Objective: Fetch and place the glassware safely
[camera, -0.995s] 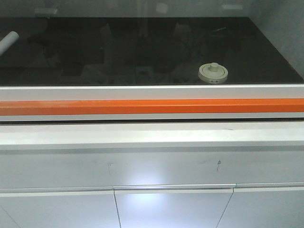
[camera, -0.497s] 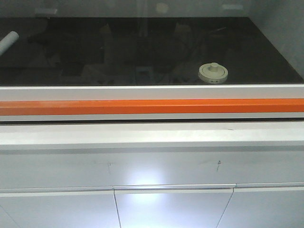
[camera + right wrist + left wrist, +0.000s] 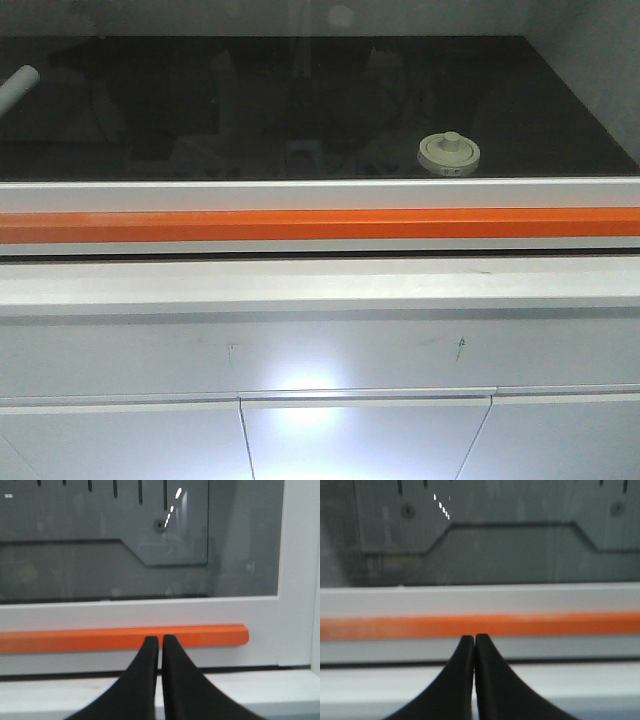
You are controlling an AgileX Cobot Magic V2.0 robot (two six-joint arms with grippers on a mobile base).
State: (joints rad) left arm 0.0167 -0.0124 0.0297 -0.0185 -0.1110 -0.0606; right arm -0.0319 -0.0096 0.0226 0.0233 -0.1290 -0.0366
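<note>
From my front camera, the jar [image 3: 448, 153] with the cream lid sits on the dark desk [image 3: 250, 100], right of centre in the frame and close to the white rail that carries the orange bar [image 3: 320, 224]. A white tube [image 3: 18, 87] lies at the far upper left, well apart from the jar. Left pincer [image 3: 474, 639] has its black fingers pressed together, gripping nothing, pointed at the orange bar. Right pincer [image 3: 160, 639] is the same, with just a hairline gap at the tips and nothing in it.
</note>
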